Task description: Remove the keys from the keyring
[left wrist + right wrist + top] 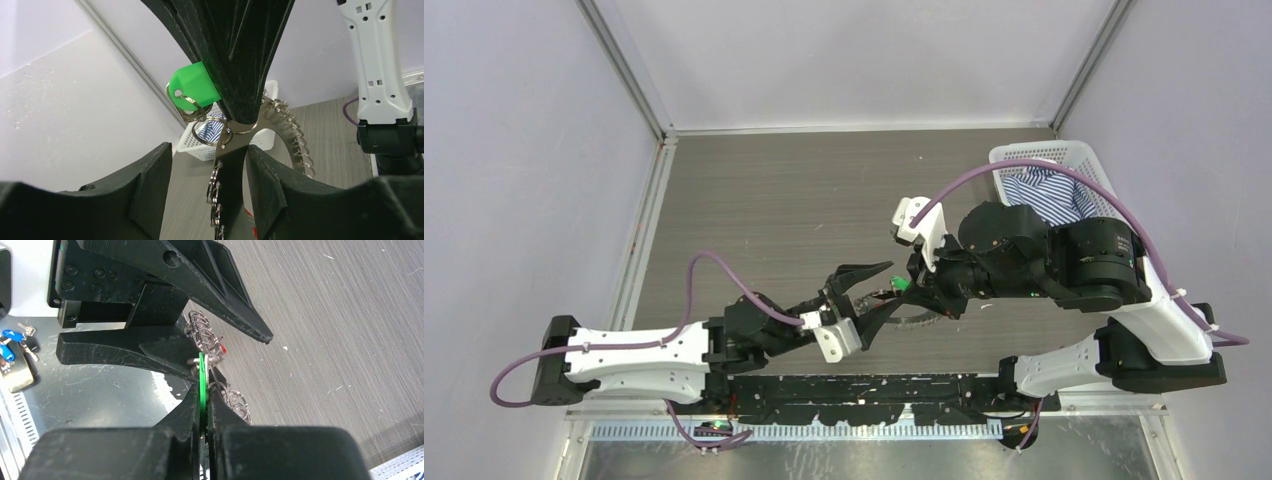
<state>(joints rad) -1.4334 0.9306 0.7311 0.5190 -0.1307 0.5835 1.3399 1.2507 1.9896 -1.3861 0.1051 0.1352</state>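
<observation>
Top external view shows both arms meeting over the grey table point(764, 200), near its front edge. The right gripper point(906, 290) is closed on the green key point(900, 284). The left gripper point(876, 290) stands just left of the green key with its fingers spread apart and holding nothing. The keyring hangs as a silvery band just below the green key, partly hidden by the right arm point(1064, 260). A white basket point(1034, 152) with a striped cloth point(1044, 190) sits well behind the green key, to the right.

Left wrist view gives what the top one hides. The keyring point(260, 127), a curved silvery band with many small wire loops point(295, 145) along it, hangs under the green key and passes down between the left fingers point(150, 185). Whether it touches them I cannot tell. The black fingers of the right gripper block the upper middle.

Right wrist view alone shows the green key edge-on, pinched between the right fingertips. Far to the left of the green key, a few small blue things point(9, 334) lie on a metal ledge point(100, 400).
</observation>
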